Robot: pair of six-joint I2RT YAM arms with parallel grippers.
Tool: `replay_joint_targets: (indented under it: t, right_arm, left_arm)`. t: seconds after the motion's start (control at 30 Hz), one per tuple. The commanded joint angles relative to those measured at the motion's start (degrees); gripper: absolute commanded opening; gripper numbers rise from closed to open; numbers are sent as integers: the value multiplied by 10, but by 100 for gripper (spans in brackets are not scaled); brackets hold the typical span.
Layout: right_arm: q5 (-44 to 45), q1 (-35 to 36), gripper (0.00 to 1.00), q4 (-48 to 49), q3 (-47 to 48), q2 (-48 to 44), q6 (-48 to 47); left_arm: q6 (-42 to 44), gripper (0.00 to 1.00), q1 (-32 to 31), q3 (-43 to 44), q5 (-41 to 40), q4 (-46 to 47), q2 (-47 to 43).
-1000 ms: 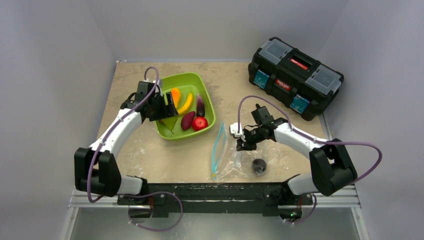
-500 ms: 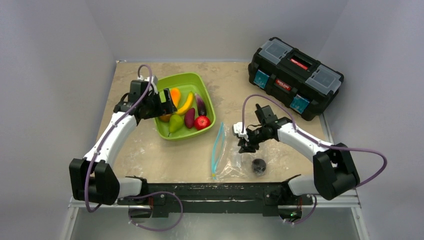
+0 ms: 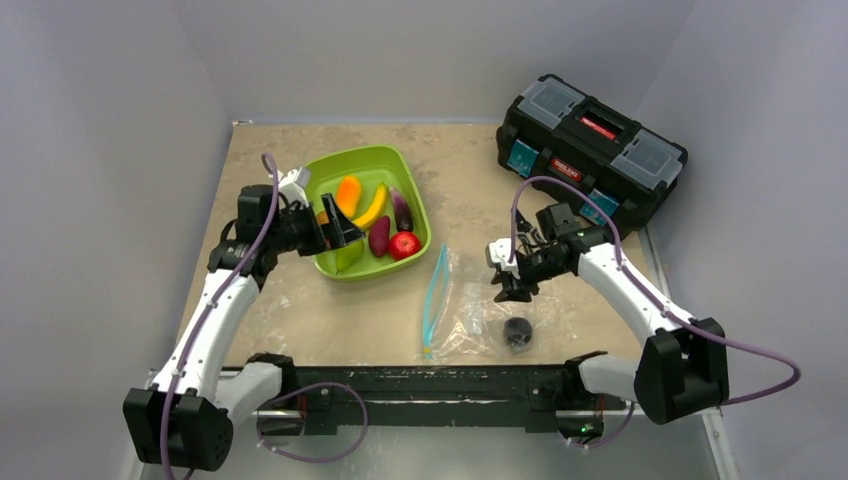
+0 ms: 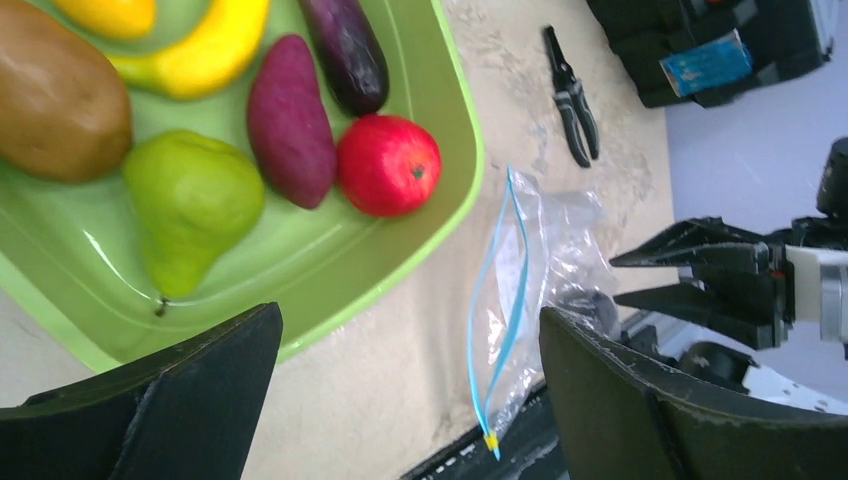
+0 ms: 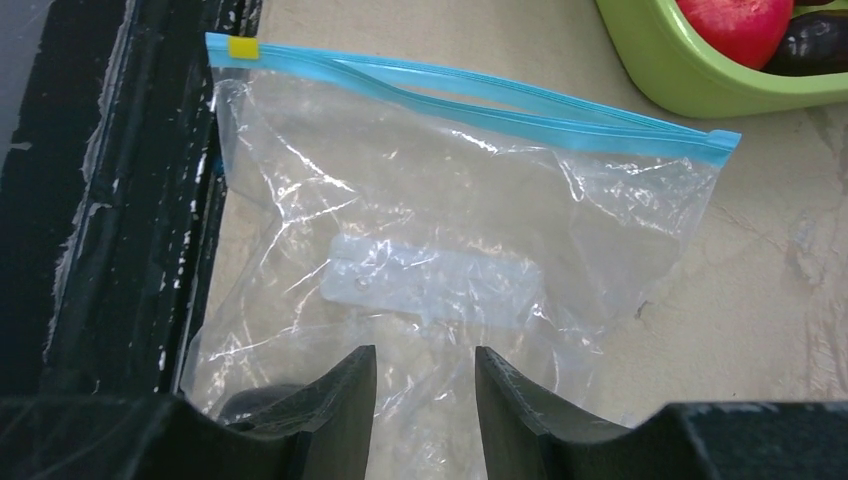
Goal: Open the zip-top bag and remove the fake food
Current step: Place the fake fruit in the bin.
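The zip-top bag (image 3: 462,305) lies flat near the table's front edge, its teal zipper strip (image 3: 436,288) parted toward the tray. A dark plum (image 3: 517,332) sits inside the bag's near right corner. The rest of the fake food lies in the green tray (image 3: 372,152): banana (image 4: 205,55), red apple (image 4: 388,165), eggplant (image 4: 345,50), pear (image 4: 190,205), kiwi (image 4: 55,105). My left gripper (image 3: 335,228) hangs open over the tray's left edge, empty. My right gripper (image 5: 425,360) hovers open just above the bag's (image 5: 430,230) closed end, holding nothing.
A black toolbox (image 3: 590,155) stands at the back right. Black-handled pliers (image 4: 572,95) lie on the table between the tray and the toolbox. The black mounting rail (image 3: 430,385) runs along the near edge, right beside the bag.
The left gripper opened, left the pear in the tray and rose. The right gripper opened off the bag and shifted right.
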Motion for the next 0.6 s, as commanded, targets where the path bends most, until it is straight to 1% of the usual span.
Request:
replay_joint_targets:
  t: [0.0,0.17,0.27,0.37,0.43,0.57]
  right_arm:
    - [-23,-10,40,-106,26,-26,-66]
    - [-19,-31,40,-136,12,-49,-75]
    - [-20,-48,40,-166,16,-59,-93]
    - [1,-60,39,-196,20,-72,-104]
    - [22,-65,39,-207,18,-79,-108]
    - [54,-68,39,-224,12,-91,-112]
  left_arm:
    - [-25,100,3,-32,71,20,-53]
    - [-61,100,0,-66,119,45,-82]
    - [-65,100,-16,-74,132,52,-88]
    - [-62,100,-59,-67,122,48,-87]
    - [-62,100,-106,-65,103,49,-83]
    - [-86,99,-174,-79,82,89,-62]
